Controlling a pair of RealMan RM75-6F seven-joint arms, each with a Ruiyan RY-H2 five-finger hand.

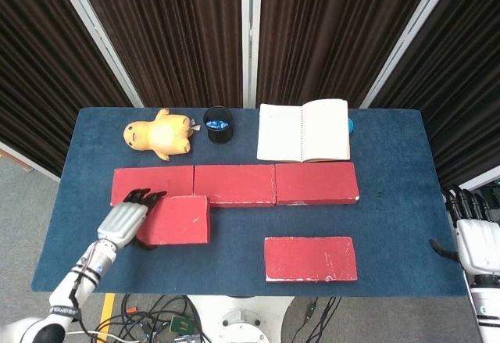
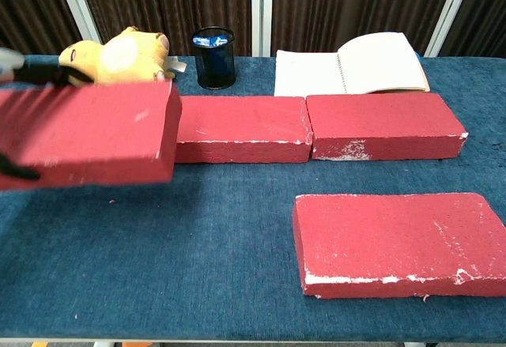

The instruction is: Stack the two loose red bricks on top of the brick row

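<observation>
- The blue cloth-covered table [image 1: 391, 226] carries a row of three red rectangular bricks [image 1: 234, 184], laid end to end and touching, running left to right across its middle.
- Behind the row, at the far left, lies a yellow plush duck toy [image 1: 158, 134]; just right of it stands a black mesh pen cup [image 1: 219, 124].
- An open white spiral notebook [image 1: 303, 130] lies right of the cup, behind the row's right brick.
- A loose red brick [image 1: 310, 259] lies flat near the front edge, right of centre.
- Another red brick held off the table [image 1: 176, 219] overlaps the near edge of the row's left end, gripped at its left end by the left hand [image 1: 123, 221].
- The right hand [image 1: 473, 237] sits off the table's right edge.
</observation>
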